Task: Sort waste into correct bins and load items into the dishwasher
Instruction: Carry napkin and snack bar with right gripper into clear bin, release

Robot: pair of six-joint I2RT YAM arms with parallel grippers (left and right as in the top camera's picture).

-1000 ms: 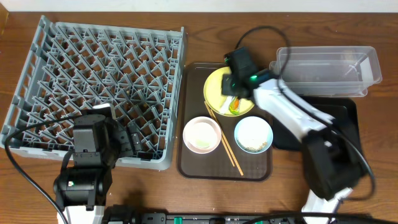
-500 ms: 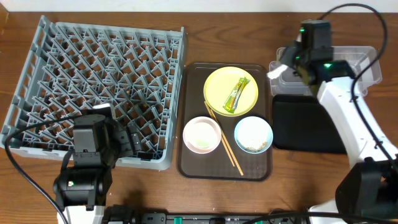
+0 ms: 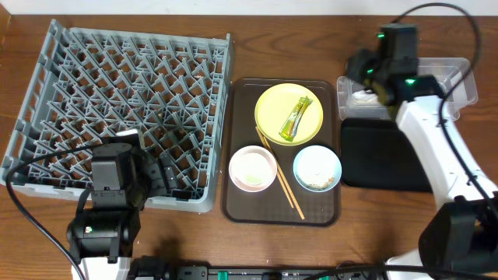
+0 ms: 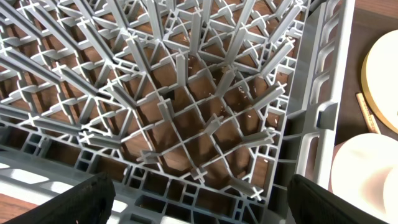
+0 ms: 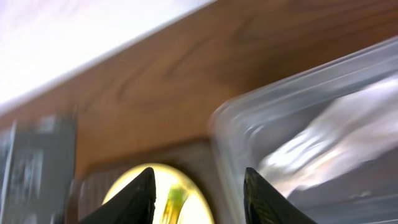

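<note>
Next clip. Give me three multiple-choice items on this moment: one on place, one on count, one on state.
1. The sachet lies: A in the pinkish bowl, B on the yellow plate, C in the blue bowl.
2. Bowls on the brown tray: A one, B two, C three.
3. The left gripper is: A open, B shut on the sachet, C shut on the yellow plate.
B: it lies across the plate. B: one pinkish, one blue. A: its fingers stand wide apart, nothing between.
</note>
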